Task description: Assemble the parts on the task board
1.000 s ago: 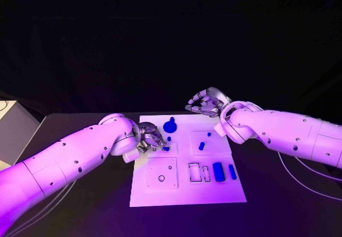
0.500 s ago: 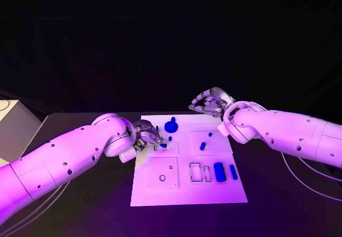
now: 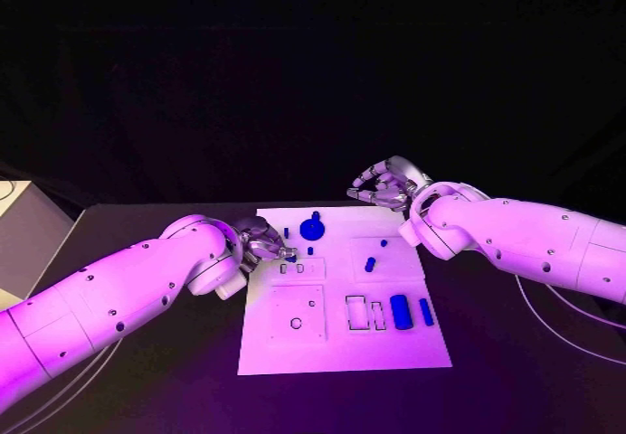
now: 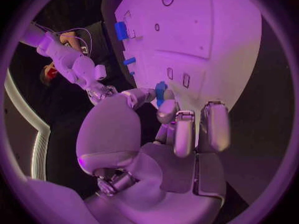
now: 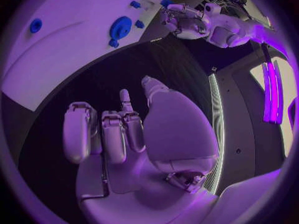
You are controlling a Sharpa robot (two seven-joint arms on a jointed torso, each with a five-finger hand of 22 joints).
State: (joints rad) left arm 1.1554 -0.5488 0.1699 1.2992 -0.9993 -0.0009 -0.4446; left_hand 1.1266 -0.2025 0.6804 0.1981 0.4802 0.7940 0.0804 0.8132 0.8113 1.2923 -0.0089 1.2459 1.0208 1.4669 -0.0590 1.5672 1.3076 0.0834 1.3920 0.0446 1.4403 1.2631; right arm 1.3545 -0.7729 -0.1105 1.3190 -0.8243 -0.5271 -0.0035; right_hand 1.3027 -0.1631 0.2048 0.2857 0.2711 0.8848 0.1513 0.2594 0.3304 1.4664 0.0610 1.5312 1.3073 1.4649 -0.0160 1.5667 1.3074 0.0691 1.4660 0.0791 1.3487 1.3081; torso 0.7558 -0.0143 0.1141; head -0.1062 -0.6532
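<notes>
The left hand (image 3: 265, 250) is at the left edge of the task board (image 3: 342, 348), and it pinches a small blue part (image 4: 161, 92) between its fingertips. It seems to be just above the two small slots (image 3: 292, 268) there, though the fingers hide the contact. The right hand (image 3: 384, 188) hovers past the far right corner of the board, fingers curled in, with nothing in it. To do this step well, the left hand should keep the part upright, line it with one slot, and press straight down, slowly. The round blue part (image 3: 312, 230) stands at the far side.
</notes>
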